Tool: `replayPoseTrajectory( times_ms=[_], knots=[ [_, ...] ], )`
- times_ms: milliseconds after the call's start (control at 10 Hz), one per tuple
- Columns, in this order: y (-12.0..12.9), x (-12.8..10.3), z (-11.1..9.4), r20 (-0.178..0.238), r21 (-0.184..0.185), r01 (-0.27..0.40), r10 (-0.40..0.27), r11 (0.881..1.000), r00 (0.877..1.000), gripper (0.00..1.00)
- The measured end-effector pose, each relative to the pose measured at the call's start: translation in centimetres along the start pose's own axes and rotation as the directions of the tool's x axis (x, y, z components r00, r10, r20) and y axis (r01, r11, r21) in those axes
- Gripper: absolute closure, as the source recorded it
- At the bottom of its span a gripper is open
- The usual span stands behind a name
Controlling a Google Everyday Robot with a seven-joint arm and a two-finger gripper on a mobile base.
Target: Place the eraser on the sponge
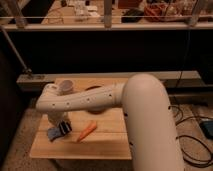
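Note:
The blue sponge (53, 133) lies flat near the front left of the wooden table (107, 142). A small dark eraser (63, 128) rests against the sponge's right part; I cannot tell whether it lies fully on the pad. My white arm reaches in from the right across the table, and its gripper (57, 121) hangs down just above the sponge and the eraser. The arm's end hides most of the gripper.
An orange carrot (86, 131) lies just right of the sponge. A round pale cup (65, 87) stands at the back left of the table. A dark ledge (30, 79) and a railing run behind the table. Cables (192, 125) lie on the floor at right.

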Motion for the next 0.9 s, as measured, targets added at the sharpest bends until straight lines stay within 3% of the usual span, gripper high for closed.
replayPoseTrajectory(
  times_ms=[900],
  knots=[
    [-0.49,0.53,0.45,-0.009,0.024,0.021,-0.021,0.999,1.0,0.78]
  ],
)
